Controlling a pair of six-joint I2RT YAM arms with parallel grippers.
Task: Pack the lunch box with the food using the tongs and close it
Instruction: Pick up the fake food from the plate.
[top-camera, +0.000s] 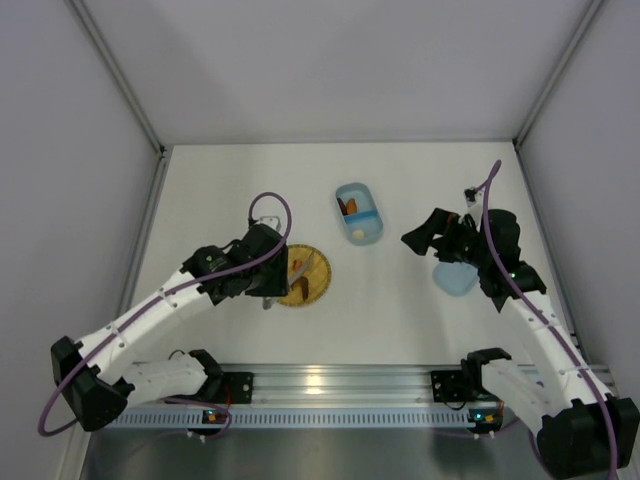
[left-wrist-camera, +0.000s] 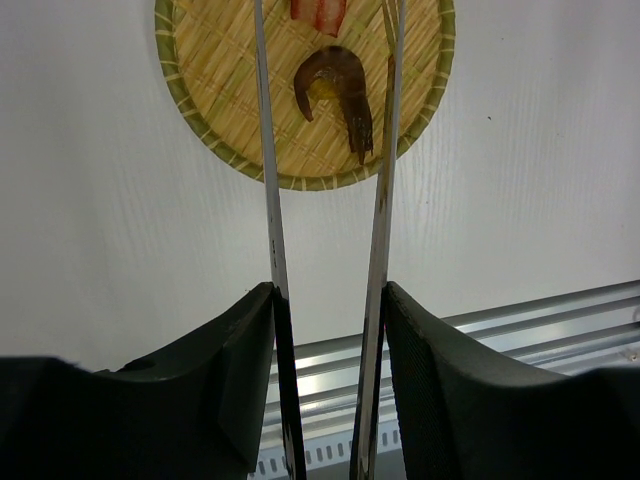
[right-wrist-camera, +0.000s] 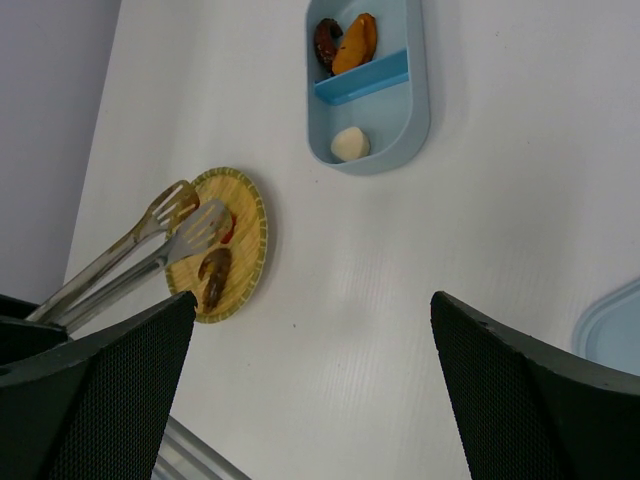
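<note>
Three pieces (right-wrist-camera: 358, 42) occupy the lunch box (right-wrist-camera: 418, 110) (left pincer (left-wrist-camera: 328, 295) clamps tongs (left-wrist-camera: 268, 180), right pincer (right-wrist-camera: 312, 300) gapes).

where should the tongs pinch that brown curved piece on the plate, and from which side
Probably best to pinch the brown piece across its thick curved bend, not the thin tail. It lies flat on the woven plate, so bring the tongs down from above, one blade on each side. In the left wrist view the blades run either side of it.
</note>
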